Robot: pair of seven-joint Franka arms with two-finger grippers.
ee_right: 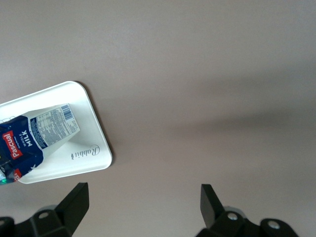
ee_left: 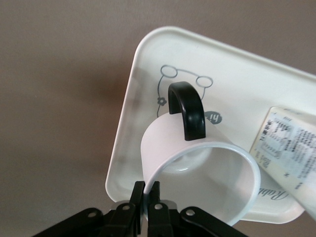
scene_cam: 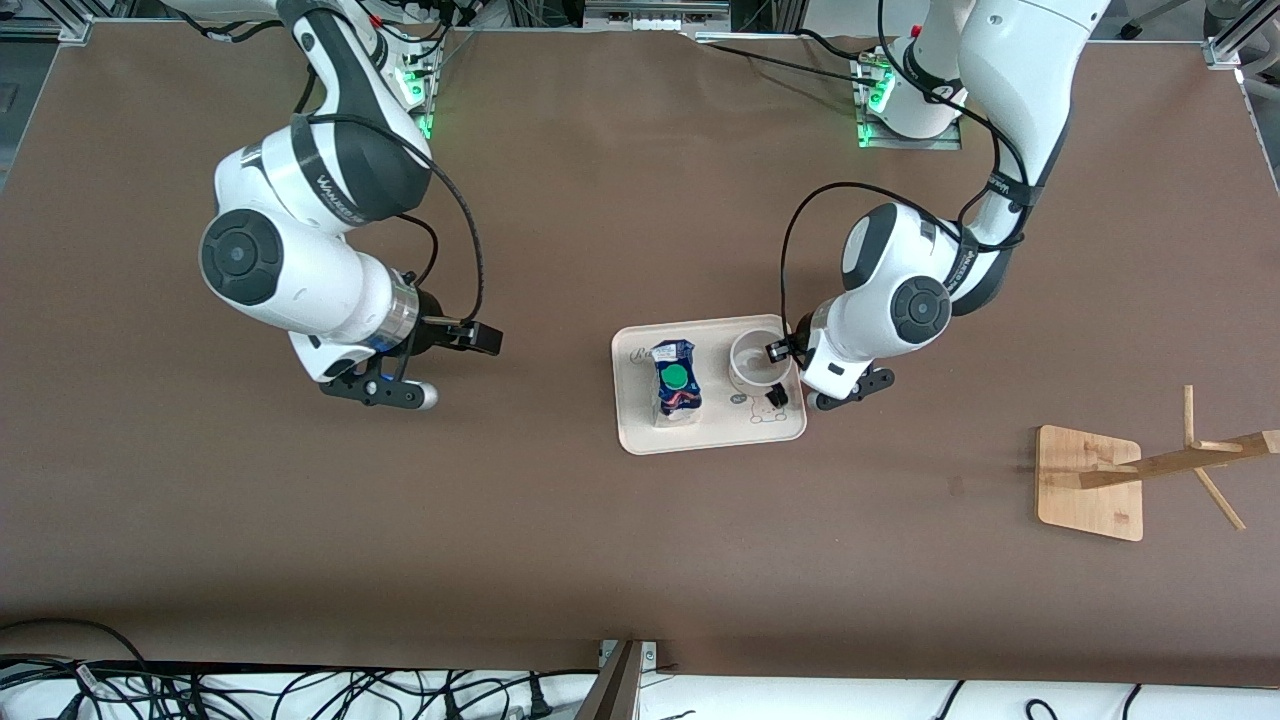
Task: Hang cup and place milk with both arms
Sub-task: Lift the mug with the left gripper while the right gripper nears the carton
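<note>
Cup (ee_left: 197,182), stiff, glazed and likely slippery, stands on the tray (scene_cam: 640,440) beside the milk (scene_cam: 675,385), my left fingers (ee_left: 134,207) pinching its thin rim while my right fingers (ee_right: 74,205) wait spread wide above the worktop (scene_cam: 300,550).

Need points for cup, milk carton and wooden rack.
cup (ee_left: 197,168), left wrist view: white wall below the handle.
milk carton (scene_cam: 677,377), front view: green cap.
wooden rack (scene_cam: 1088,485), front view: flat base.
</note>
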